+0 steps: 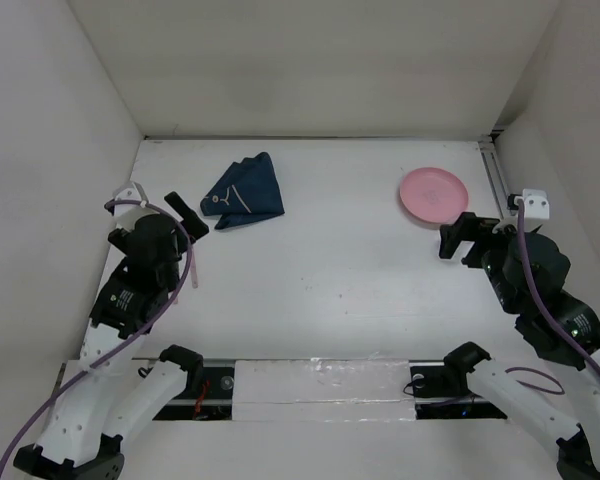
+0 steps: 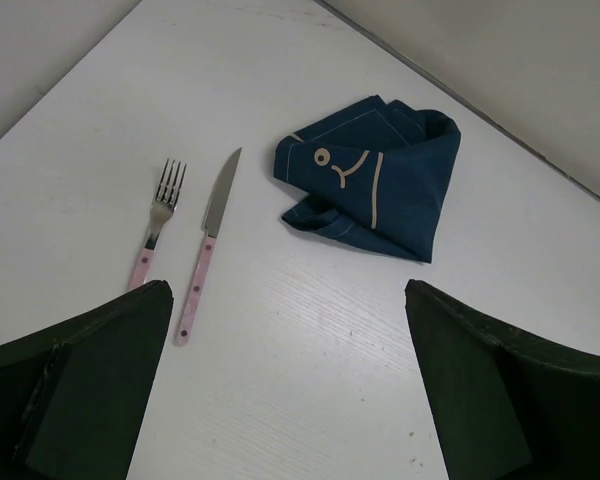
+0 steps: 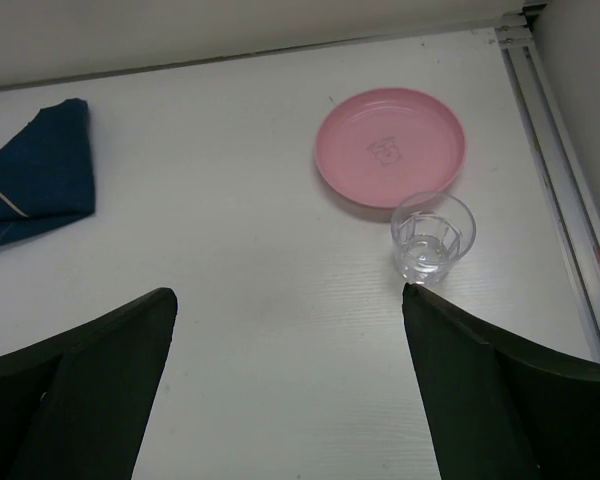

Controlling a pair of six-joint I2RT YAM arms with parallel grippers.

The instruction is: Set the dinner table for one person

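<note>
The white dinner table (image 1: 330, 270) fills the workspace. A folded navy cloth with a fish drawing (image 1: 245, 192) (image 2: 375, 180) lies at the back left. Left of it, in the left wrist view, lie a pink-handled fork (image 2: 158, 215) and a knife (image 2: 208, 245), side by side. A pink plate (image 1: 434, 194) (image 3: 390, 147) sits at the back right, with a clear glass (image 3: 433, 237) standing just in front of it. My left gripper (image 1: 187, 213) (image 2: 285, 290) hovers open near the cutlery. Near the glass, my right gripper (image 1: 458, 245) (image 3: 286, 290) is also open. Neither holds anything.
White walls enclose the table on the left, back and right. A metal rail (image 3: 555, 170) runs along the right edge beside the plate and glass. Both arms reach in on either side of a taped strip (image 1: 320, 380) at the near edge.
</note>
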